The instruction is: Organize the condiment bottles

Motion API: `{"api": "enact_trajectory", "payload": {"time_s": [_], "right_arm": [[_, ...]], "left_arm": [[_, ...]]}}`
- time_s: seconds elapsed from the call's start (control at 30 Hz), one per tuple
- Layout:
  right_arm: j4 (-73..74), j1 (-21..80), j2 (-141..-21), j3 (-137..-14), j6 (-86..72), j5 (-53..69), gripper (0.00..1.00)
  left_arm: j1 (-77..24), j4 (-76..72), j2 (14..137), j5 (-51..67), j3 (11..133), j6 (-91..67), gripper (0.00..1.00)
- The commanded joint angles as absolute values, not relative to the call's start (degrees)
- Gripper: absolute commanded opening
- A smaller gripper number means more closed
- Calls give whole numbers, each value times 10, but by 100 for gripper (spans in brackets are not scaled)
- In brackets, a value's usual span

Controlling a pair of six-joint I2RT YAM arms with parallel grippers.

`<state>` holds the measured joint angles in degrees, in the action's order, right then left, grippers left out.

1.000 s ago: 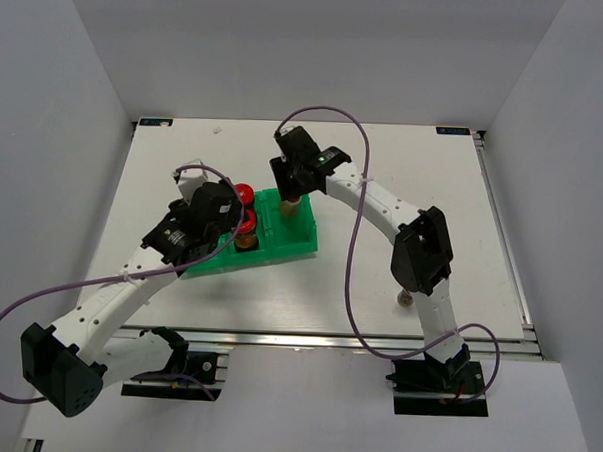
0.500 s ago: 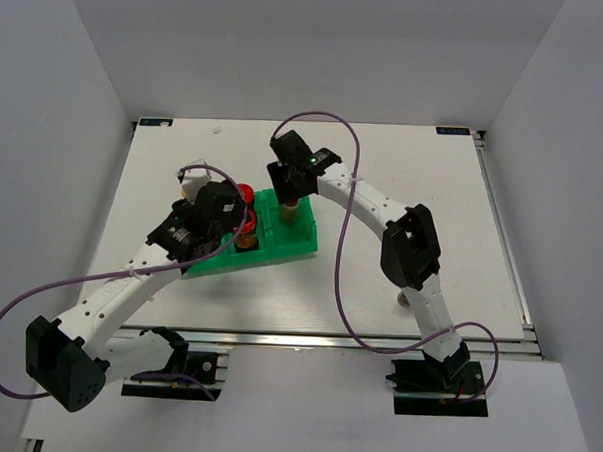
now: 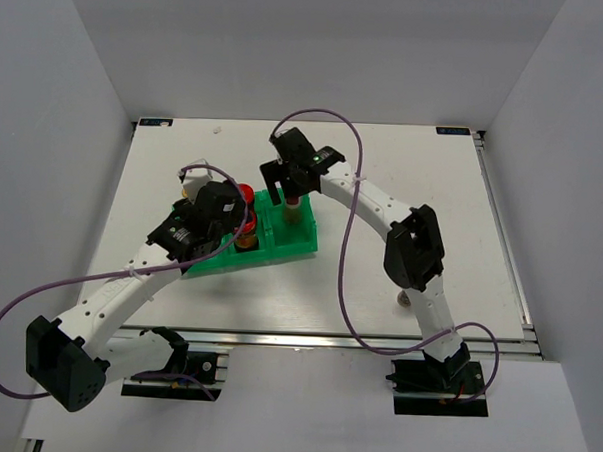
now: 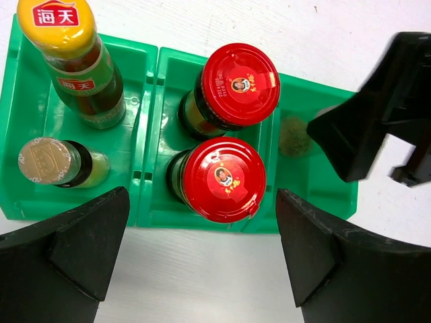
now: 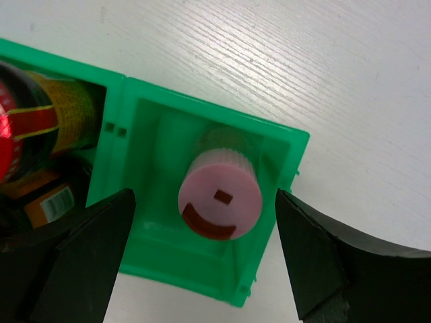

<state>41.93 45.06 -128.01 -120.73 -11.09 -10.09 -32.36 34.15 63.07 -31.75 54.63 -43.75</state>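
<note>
The right tool (image 5: 204, 222) hangs with its jaws wide apart, 1 finger on each side of the pink-capped bottle (image 5: 219, 200) and gripping nothing. That bottle stands upright on its own in the end bay of the green tray (image 5: 145, 94), the bay nearest the right arm. A gap shows between its cap and each finger. Centred over the cap like this, the tool looks placed for a straight vertical move, so that it would not knock the bottle against the bay walls.

The left tool (image 4: 202, 222) is also spread open and empty. It hovers over the 2 red-capped bottles (image 4: 240, 85), which stand 1 behind the other in the middle bay, their caps nearly touching. The near one sits below the fingers, too low for the jaws to close on it. I cannot tell whether the tool is there to grasp it or only waiting.

In the far-left bay a yellow-capped bottle (image 4: 57, 27) leans a little, and a beige-capped bottle (image 4: 44, 161) stands beside it. That makes 5 bottles in the tray, grouped roughly by kind. The tray rests on the desk (image 3: 433, 192) between the 2 arms. I judge the sorting nearly done.
</note>
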Motion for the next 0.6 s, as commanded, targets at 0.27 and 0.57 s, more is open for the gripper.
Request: {"api": "enact_trajectory", "payload": {"time_s": [0.27, 0.57], "right_arm": [[314, 430, -1065, -1068, -136, -135, 89], [252, 278, -857, -799, -205, -92, 89]], "left_arm": [[-321, 311, 632, -280, 553, -425, 98], [-342, 258, 705, -150, 599, -369, 98]]}}
